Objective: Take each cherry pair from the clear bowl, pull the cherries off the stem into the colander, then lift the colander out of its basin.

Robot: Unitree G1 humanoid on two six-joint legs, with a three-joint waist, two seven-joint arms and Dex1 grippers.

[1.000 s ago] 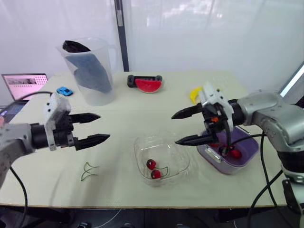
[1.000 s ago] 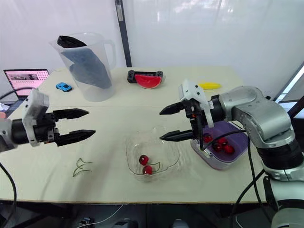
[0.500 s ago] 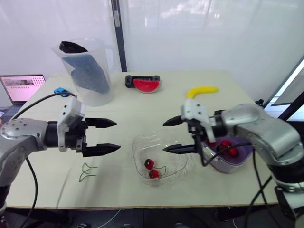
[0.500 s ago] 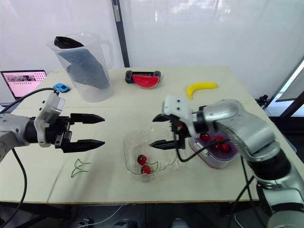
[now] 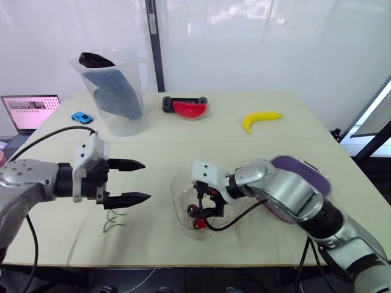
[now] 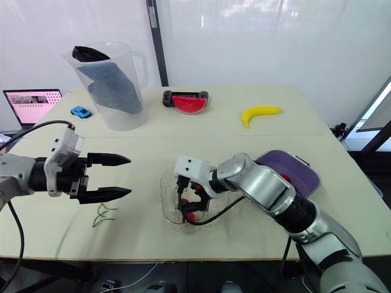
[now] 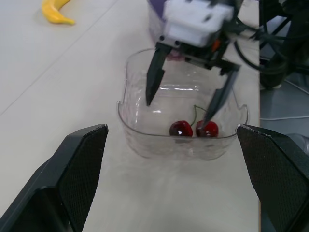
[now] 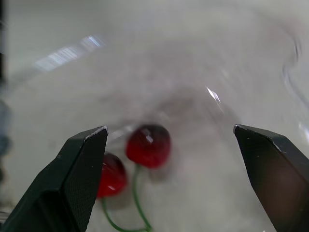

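- Red cherry pair in clear bowl: light, soft; probably best gripped by stem.
- Right hand spread above it; left hand also spread.

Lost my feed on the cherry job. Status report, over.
Right pincer open, down in clear bowl, straddling cherry pair. Left pincer open, hovering left of bowl. Bare stem on table near it, nothing blocking.
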